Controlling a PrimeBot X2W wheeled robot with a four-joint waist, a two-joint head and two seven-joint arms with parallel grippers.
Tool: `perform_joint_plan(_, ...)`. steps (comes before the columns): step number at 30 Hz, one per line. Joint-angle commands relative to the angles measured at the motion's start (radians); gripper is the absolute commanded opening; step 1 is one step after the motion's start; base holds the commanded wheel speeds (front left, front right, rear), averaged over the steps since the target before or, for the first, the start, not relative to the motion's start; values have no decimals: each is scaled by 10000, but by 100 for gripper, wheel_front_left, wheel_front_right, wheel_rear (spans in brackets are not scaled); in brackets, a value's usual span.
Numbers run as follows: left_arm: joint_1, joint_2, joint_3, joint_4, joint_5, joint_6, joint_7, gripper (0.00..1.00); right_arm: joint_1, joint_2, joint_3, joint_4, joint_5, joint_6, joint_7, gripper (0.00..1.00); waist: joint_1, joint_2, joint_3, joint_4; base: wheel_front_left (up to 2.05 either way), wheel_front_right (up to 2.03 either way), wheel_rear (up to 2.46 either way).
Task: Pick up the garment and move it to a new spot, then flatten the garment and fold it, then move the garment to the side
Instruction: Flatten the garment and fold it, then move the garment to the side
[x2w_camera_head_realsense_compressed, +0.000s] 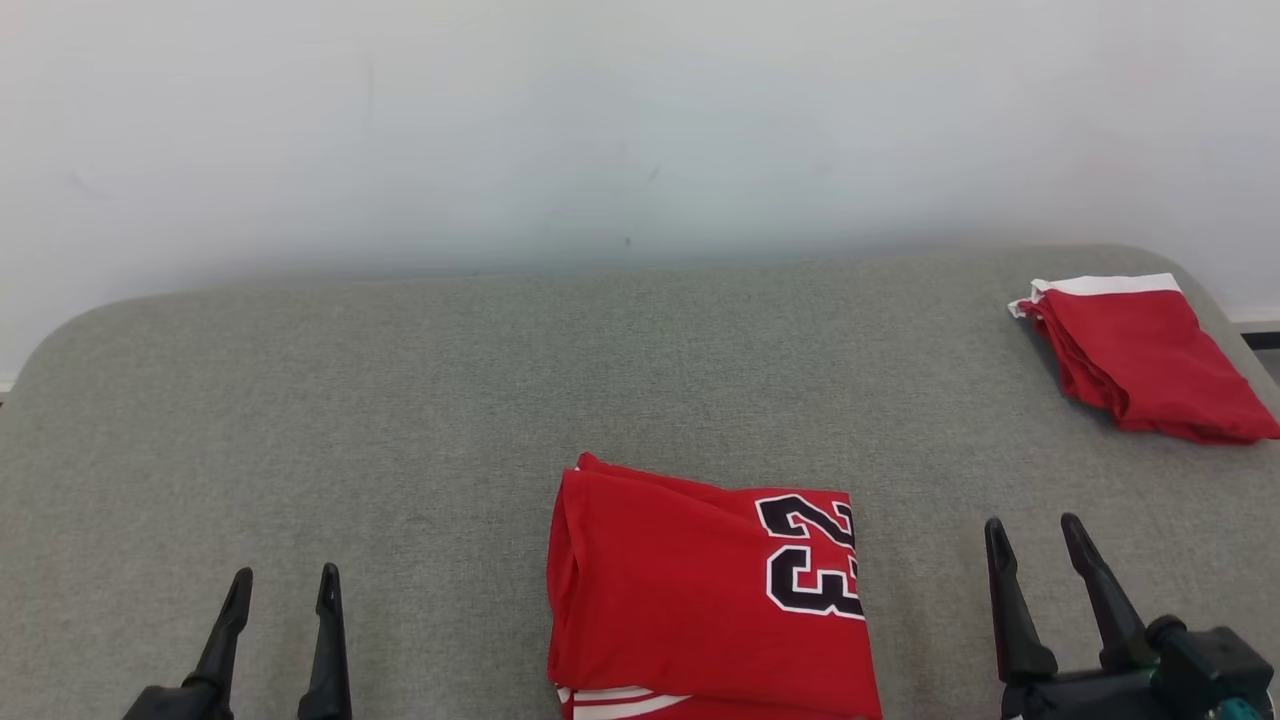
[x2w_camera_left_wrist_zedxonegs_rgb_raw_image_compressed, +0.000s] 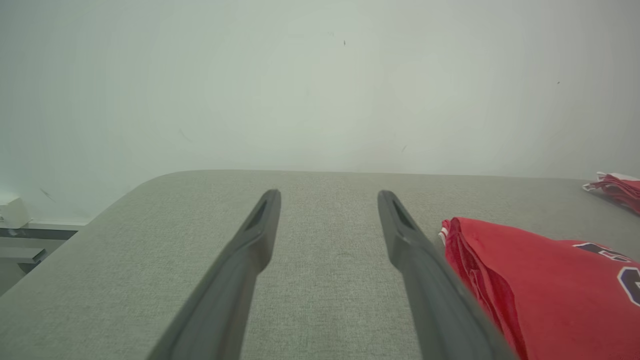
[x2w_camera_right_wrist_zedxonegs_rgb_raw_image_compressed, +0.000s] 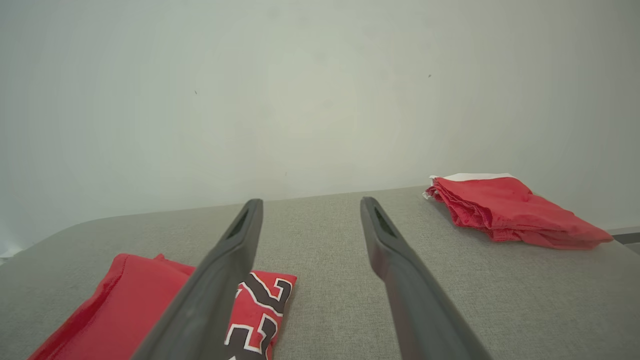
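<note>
A folded red garment (x2w_camera_head_realsense_compressed: 700, 600) with a black "23" lies on the grey table (x2w_camera_head_realsense_compressed: 400, 400) at the front centre. It also shows in the left wrist view, right of the fingers, as the red garment (x2w_camera_left_wrist_zedxonegs_rgb_raw_image_compressed: 550, 285), and in the right wrist view at lower left as the garment (x2w_camera_right_wrist_zedxonegs_rgb_raw_image_compressed: 125, 305). My left gripper (x2w_camera_head_realsense_compressed: 285, 590) stands open at the lower left, apart from the cloth. My right gripper (x2w_camera_head_realsense_compressed: 1035, 535) stands open at the lower right, also clear of it. Nothing sits between either pair of fingers (x2w_camera_left_wrist_zedxonegs_rgb_raw_image_compressed: 260, 225) (x2w_camera_right_wrist_zedxonegs_rgb_raw_image_compressed: 380, 235).
A second folded red garment with a white band (x2w_camera_head_realsense_compressed: 1140, 355) lies at the table's far right corner, also in the right wrist view (x2w_camera_right_wrist_zedxonegs_rgb_raw_image_compressed: 505, 207). A pale wall (x2w_camera_head_realsense_compressed: 640, 120) rises behind the table's rounded back edge.
</note>
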Motion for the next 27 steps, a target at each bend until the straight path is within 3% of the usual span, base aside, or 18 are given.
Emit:
perform_joint_plan(1, 155, 0, -31, -84, 104, 30, -1, 100, 258, 76, -96, -56, -168, -29, -40, 100, 0, 0, -46, 110, 0, 0, 0)
perform_joint_plan(27, 479, 0, -202, 147, -16, 29, -1, 100, 434, 374, 189, 601, -475, -29, -42, 100, 0, 0, 30, 313, 0, 0, 0)
